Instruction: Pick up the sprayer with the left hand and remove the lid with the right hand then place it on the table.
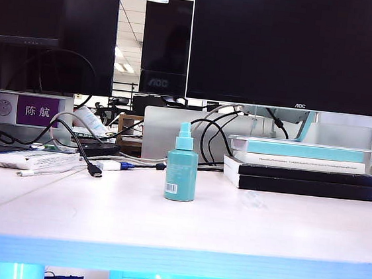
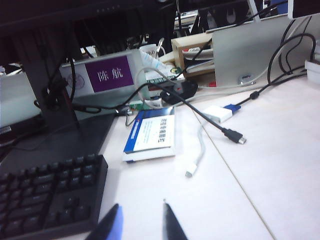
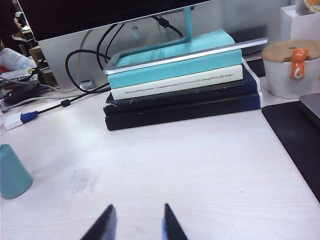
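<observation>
The teal sprayer (image 1: pixel 181 169) stands upright in the middle of the pale table (image 1: pixel 282 236), its white barcode label low on the front. I cannot tell the lid apart from the narrow nozzle top. Neither arm shows in the exterior view. In the left wrist view my left gripper (image 2: pixel 141 206) hovers over bare table (image 2: pixel 280 160) beside a keyboard, open and empty, with no sprayer in sight. My right gripper (image 3: pixel 138 206) is also open and empty above the table (image 3: pixel 200 165). The sprayer (image 3: pixel 12 172) shows at that picture's edge, well apart from the fingers.
A black keyboard (image 2: pixel 50 190), a blue-and-white box (image 2: pixel 150 134), loose cables with a black plug (image 2: pixel 234 135) and a purple name plate (image 2: pixel 110 75) lie near the left gripper. A stack of books (image 3: pixel 180 90), a white mug (image 3: pixel 292 67) and a black mat (image 3: pixel 295 135) lie beyond the right gripper.
</observation>
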### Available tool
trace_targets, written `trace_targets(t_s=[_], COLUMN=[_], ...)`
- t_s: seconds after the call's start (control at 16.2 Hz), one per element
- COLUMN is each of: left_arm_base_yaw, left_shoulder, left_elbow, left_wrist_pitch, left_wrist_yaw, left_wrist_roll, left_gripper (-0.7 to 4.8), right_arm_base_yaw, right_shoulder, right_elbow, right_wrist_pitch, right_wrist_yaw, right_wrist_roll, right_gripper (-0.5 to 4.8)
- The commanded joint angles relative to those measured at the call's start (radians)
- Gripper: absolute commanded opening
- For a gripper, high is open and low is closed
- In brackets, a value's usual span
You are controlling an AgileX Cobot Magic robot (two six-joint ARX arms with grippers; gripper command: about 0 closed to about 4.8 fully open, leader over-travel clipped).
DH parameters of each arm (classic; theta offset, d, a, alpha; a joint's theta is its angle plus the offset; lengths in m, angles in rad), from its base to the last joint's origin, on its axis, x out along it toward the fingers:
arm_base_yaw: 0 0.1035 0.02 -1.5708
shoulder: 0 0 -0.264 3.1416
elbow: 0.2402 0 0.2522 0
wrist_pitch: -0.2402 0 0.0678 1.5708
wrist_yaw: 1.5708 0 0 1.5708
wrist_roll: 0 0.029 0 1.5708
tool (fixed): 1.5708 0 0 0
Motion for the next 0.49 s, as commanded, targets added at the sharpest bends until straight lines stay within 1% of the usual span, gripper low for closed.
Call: trace_targets(t_s=[0.06,0.31,0.37,0.43,0.49], left_arm_base_yaw=[-0.001,-0.001,-0.001,-0.001,-0.001], left_shoulder=[-0.002,-0.002,-0.002,-0.002,-0.002], left_elbow=[0.001,0.001,0.001,0.001,0.002], left_wrist_pitch=[0.016,0.017,0.016,0.017,0.020], left_wrist_yaw=[0.000,0.000,0.000,0.001,0.000], left_wrist_roll=[-0.003,-0.005,-0.075,-0.087,-0.090], left_gripper=[1.16,1.16,1.15,1.15,0.72], right_arm_base_yaw=[0.000,0.000,0.001,0.000,-0.002], right_shoulder=[-0.001,-0.001,-0.001,-0.001,-0.001], right_elbow=[-0.005,-0.005,-0.004,-0.002,-0.002], right_wrist_pitch=[0.011,0.011,0.021,0.022,0.036], right_wrist_yaw=[0.000,0.000,-0.007,-0.019,0.006], right_wrist_roll=[0.000,0.000,0.001,0.001,0.001], right_gripper=[1.23,1.23,1.23,0.87,-0.02])
